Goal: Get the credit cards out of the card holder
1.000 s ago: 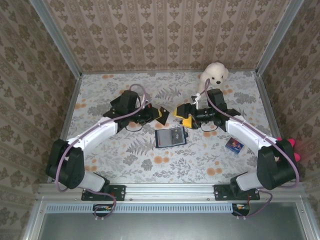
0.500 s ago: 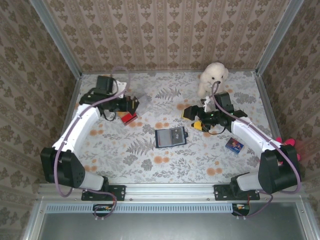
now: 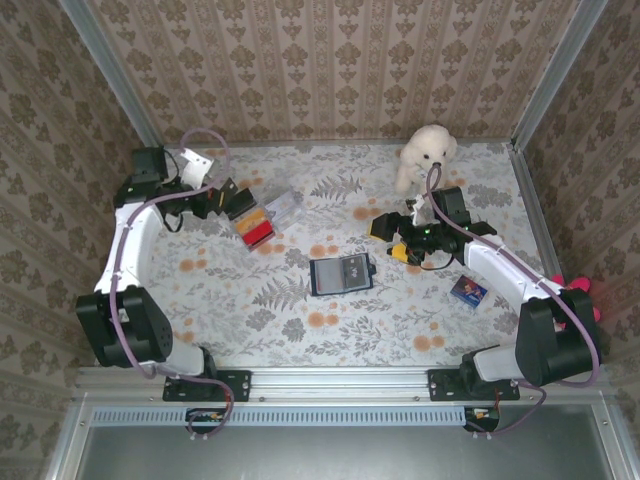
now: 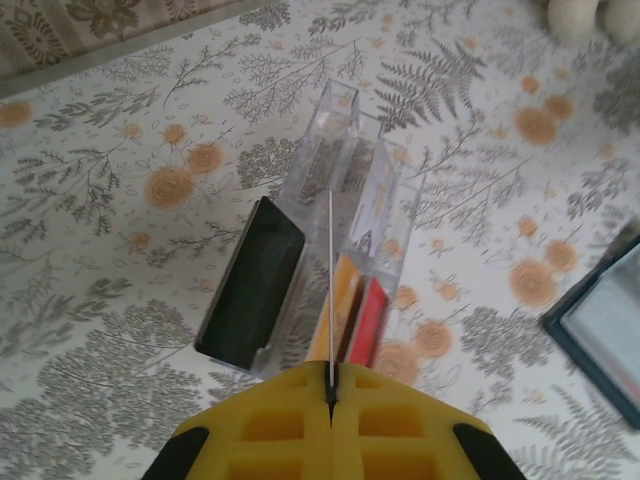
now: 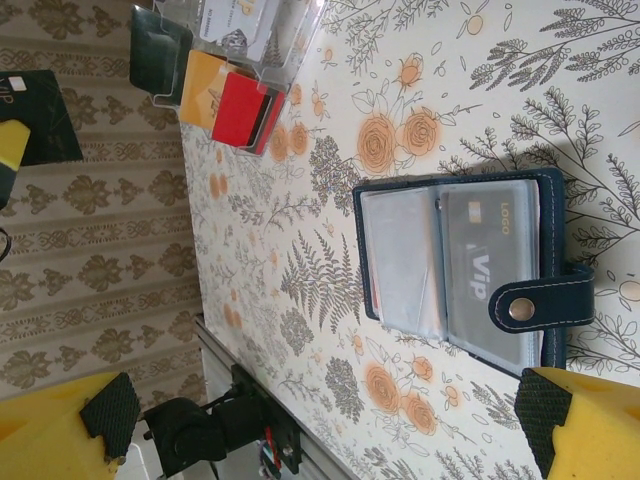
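Floral tabletop (image 3: 300,330), navy card holder (image 3: 342,273) open flat, grey pockets (image 5: 410,260)

Left arm (image 3: 125,250) bows out leftward, left fingers (image 4: 280,430) pinching a black card (image 5: 40,115); right fingers (image 5: 590,420) spread wide.

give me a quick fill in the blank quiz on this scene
1. The left end effector pinches a thin ___ above the clear box.
2. That box holds a black card, an orange card and a ___ one.
3. The card holder lies ___ on the table, its pockets showing.
Missing words: card; red; open
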